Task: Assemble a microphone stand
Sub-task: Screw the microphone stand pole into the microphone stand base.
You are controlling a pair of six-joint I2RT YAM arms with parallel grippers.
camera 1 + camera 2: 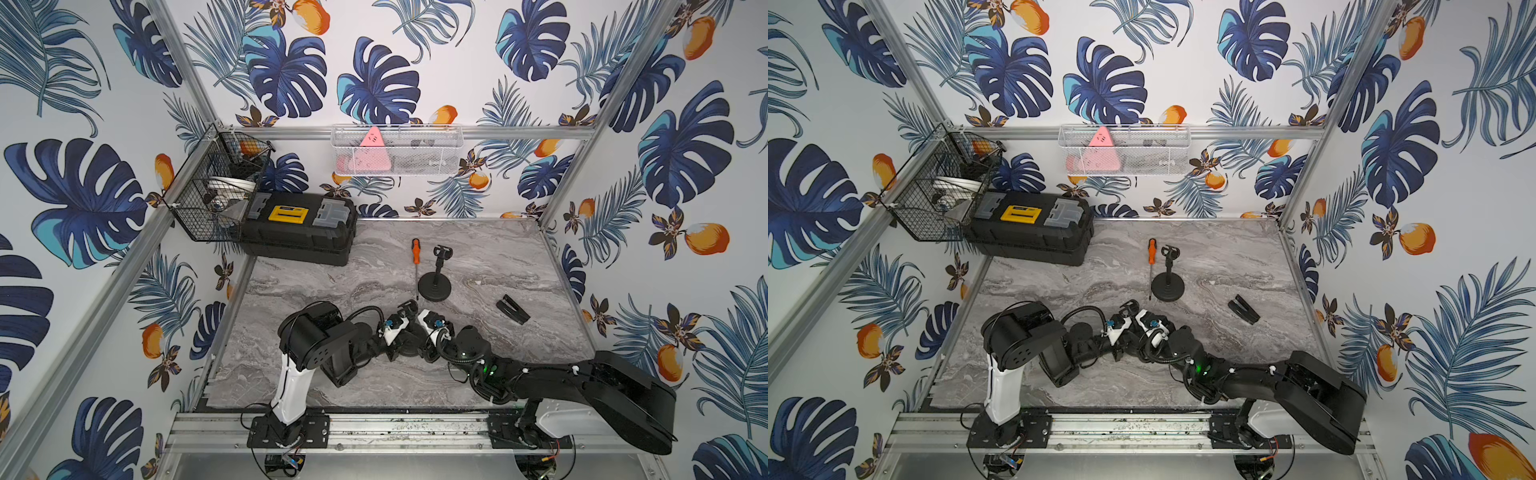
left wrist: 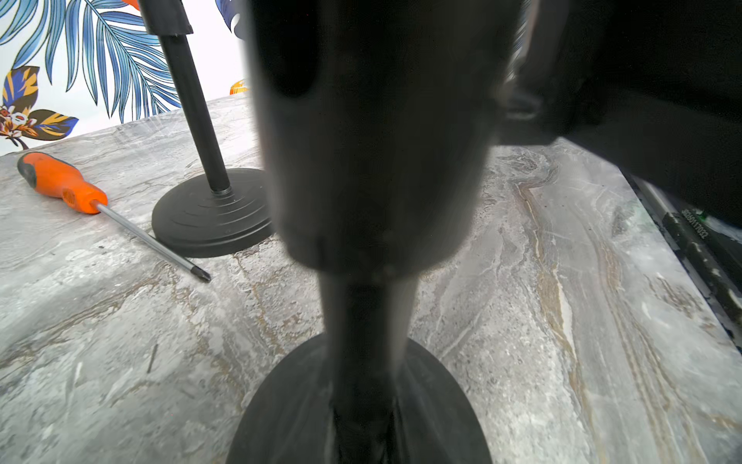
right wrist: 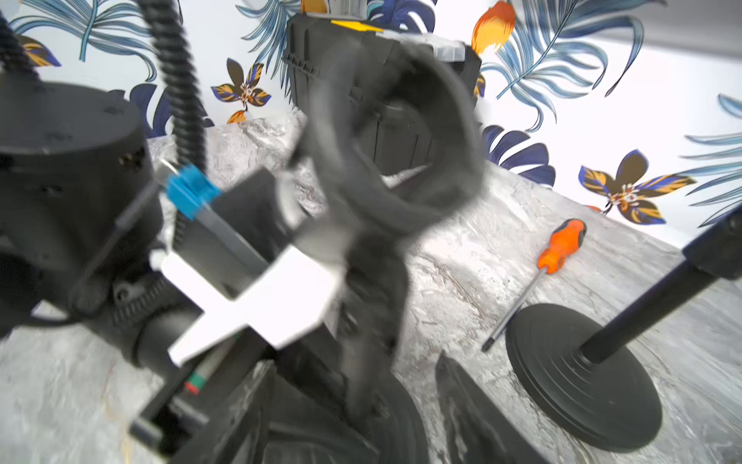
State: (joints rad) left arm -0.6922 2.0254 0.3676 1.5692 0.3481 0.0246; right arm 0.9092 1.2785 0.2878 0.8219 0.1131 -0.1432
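I had the near microphone stand (image 1: 408, 309) upright at the table's front, between both arms. My left gripper (image 2: 363, 430) was clenched on its pole (image 2: 367, 313). The right gripper (image 3: 373, 401) stood released, its fingers clear either side. I judged the clip (image 3: 401, 132) was being screwed home. Next, the right needed to close on it and twist, with the left steadying.
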